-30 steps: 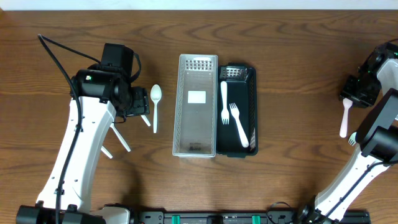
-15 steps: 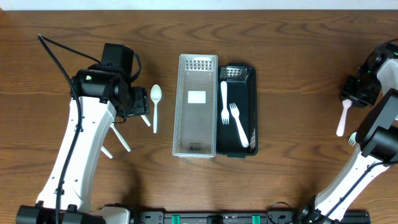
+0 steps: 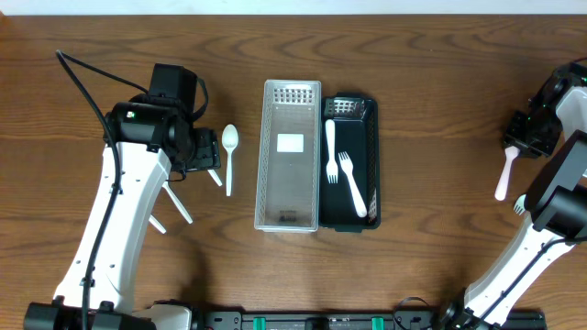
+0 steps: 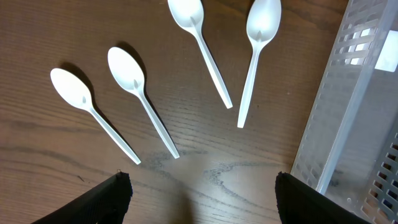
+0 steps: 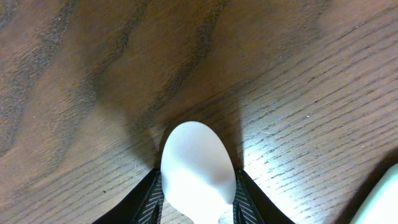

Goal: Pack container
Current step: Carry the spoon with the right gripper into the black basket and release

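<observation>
right gripper (image 5: 199,199) pinches a white utensil (image 5: 198,165) far out right (fork or spoon, we can't tell); left gripper (image 4: 202,186) gapes wide over four spoons (image 4: 127,67), just beside the clear container (image 3: 292,183).

A clear slotted bin (image 3: 291,156) stood just beside a black tray (image 3: 367,147) holding two white forks (image 3: 353,188). Four white spoons (image 4: 140,93) lay fanned on the tabletop (image 4: 249,168). The right pincer (image 5: 198,199) clamped a white utensil (image 5: 198,165).
</observation>
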Robot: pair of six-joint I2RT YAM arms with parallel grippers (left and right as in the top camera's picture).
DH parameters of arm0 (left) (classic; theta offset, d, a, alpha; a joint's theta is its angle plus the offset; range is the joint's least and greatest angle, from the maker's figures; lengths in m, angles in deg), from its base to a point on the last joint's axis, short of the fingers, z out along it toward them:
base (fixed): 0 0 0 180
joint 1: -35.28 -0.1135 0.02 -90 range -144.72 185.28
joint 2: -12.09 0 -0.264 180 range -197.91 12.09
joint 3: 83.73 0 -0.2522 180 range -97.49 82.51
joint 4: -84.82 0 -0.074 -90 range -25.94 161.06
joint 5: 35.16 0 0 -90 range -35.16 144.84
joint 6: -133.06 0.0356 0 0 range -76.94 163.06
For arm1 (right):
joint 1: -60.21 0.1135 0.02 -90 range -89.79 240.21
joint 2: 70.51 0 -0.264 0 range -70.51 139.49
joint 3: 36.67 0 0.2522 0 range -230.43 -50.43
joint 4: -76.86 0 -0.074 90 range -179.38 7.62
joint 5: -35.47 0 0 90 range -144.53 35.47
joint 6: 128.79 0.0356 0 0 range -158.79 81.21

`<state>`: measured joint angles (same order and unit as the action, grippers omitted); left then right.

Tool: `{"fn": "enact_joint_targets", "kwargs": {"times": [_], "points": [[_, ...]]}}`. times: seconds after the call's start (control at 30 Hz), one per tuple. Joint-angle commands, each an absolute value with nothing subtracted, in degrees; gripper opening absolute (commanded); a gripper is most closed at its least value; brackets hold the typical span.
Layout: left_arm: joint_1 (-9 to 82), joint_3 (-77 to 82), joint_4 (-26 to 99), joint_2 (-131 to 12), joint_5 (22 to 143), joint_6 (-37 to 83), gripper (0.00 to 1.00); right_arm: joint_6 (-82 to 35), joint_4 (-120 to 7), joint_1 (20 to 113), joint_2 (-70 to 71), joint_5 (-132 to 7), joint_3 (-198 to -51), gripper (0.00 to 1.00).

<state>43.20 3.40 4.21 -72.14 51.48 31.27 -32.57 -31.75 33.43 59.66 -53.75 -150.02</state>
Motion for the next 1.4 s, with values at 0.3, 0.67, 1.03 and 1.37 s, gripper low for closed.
{"fn": "enact_joint_targets", "kwargs": {"times": [0.3, 0.67, 1.03, 1.37], "points": [[43.0, 2.6, 4.1, -72.6, 51.4, 31.6, 0.77, -29.5, -28.0, 46.7, 42.2, -56.7, -148.3, 0.01], [43.0, 2.6, 4.0, -72.6, 51.4, 31.6, 0.77, -17.2, -23.2, 72.5, 29.9, -56.7, -148.3, 0.01], [43.0, 2.6, 4.0, -72.6, 51.4, 31.6, 0.77, -10.3, -24.1, 85.1, 39.6, -55.9, -148.1, 0.01], [43.0, 2.6, 4.0, -72.6, 51.4, 31.6, 0.77, -10.2, -25.0, 86.1, 48.8, -55.8, -148.1, 0.28]]}}
